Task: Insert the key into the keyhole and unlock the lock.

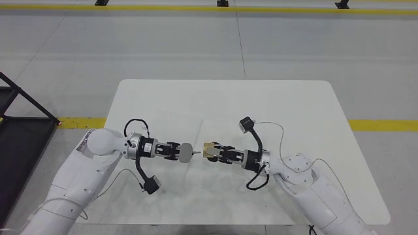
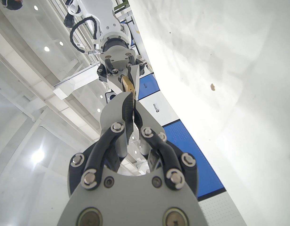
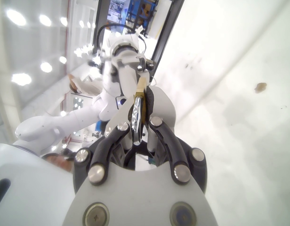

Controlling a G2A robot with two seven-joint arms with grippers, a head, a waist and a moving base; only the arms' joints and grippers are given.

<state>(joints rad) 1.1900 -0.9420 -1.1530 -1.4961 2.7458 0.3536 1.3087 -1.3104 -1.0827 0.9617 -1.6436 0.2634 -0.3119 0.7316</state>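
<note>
A key (image 1: 197,150) judged light and stiff is pinched by the left tool (image 1: 187,151), the heavier lock (image 3: 141,86) by the right tool (image 3: 139,104)

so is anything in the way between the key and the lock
Nothing visible. The left gripper holds the key pointed straight at the brass lock in the right gripper, above the table; nothing lies between them. Whether the tip is inside the lock, I cannot tell.

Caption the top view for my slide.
Over the white table, the left gripper holds the key toward the brass lock clamped in the right gripper.
</note>
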